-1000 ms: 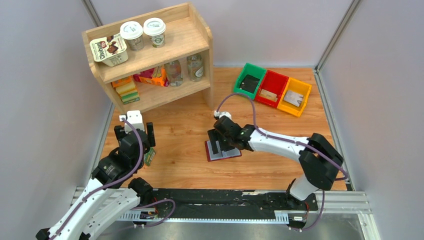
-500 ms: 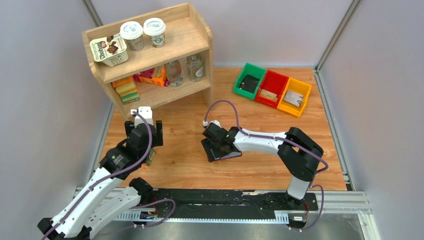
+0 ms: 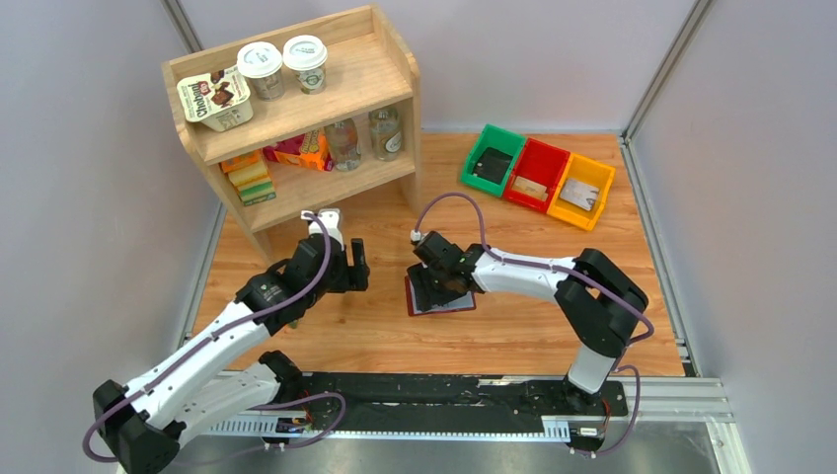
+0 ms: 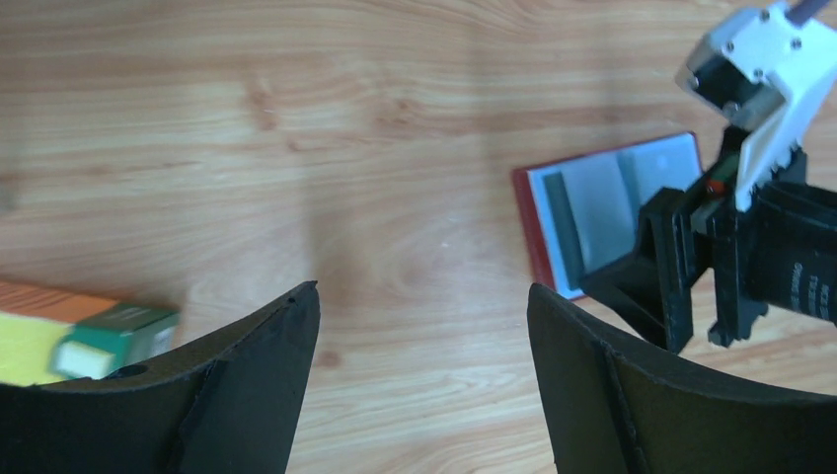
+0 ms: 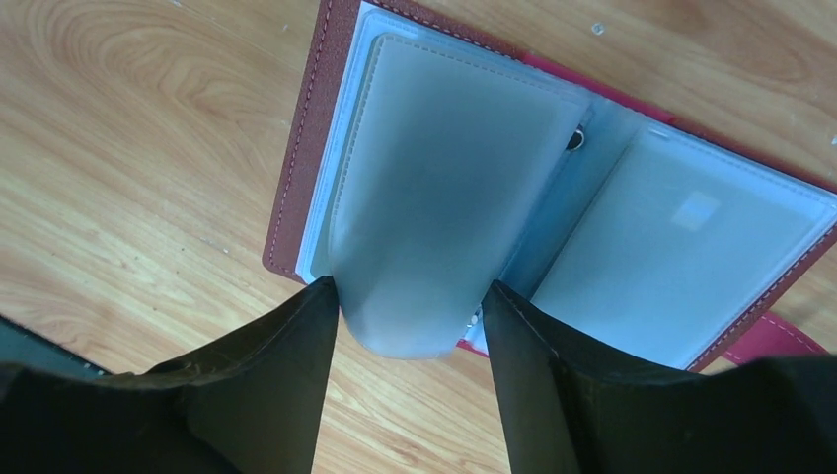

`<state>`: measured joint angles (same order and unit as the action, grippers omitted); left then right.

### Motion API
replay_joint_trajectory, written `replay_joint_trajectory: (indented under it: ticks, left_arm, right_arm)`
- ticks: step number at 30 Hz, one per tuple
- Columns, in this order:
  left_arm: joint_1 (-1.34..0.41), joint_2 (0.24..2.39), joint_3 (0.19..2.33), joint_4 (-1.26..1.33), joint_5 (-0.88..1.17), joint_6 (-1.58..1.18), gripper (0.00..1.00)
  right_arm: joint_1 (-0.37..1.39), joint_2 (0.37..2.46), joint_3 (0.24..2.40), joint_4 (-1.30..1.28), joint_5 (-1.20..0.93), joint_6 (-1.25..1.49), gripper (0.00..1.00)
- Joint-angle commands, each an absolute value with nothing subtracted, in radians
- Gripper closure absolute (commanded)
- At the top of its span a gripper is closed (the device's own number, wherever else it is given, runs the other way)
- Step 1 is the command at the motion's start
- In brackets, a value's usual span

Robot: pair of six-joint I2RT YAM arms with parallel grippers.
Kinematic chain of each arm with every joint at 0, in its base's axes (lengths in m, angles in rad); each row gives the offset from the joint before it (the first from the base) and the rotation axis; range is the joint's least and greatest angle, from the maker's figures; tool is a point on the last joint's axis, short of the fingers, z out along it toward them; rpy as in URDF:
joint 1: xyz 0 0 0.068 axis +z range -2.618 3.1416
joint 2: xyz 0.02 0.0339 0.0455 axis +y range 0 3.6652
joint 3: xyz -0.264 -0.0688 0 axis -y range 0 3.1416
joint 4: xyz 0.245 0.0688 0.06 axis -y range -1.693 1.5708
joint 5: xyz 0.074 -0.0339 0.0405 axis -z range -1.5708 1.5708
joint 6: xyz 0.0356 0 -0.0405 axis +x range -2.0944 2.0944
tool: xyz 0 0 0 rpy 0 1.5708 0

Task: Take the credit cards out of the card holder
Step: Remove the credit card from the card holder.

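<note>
Two grippers: my right gripper (image 5: 410,291) straddles a grey sleeve (image 5: 444,197) of the card holder (image 5: 296,188), which lies open on the table (image 5: 118,148) (can't tell if I'm pinching it). My left gripper (image 4: 424,296) hangs wide open nearby.

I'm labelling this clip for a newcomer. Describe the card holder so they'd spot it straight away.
On the table, just in front of the right end of the shelf, the right gripper hangs over the card holder, a small wallet lying open. It has a maroon cover and grey clear sleeves, unlike the bright plastic bins farther back.
</note>
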<state>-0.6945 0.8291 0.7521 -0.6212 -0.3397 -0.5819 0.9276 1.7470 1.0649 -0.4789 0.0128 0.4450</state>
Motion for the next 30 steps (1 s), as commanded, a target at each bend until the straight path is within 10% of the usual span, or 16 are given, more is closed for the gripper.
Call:
replay_joint_trajectory:
  ticks: [1,12,30]
  left_arm:
    - [-0.738,0.876,0.723,-0.482,-0.241,-0.684,0.16]
    - [-0.791,1.081,0.695,-0.262,-0.147,-0.805,0.18]
    - [-0.842,1.477,0.772,-0.08,-0.043,-0.857,0.66]
  right_arm:
    - [0.882,1.698,0.999,-0.374,-0.135,0.433,0.4]
    - [0.733,1.657,0.853,-0.18,-0.376,0.494,0.57]
    - [0.684,1.67,0.81,-0.118,-0.434,0.551,0.63]
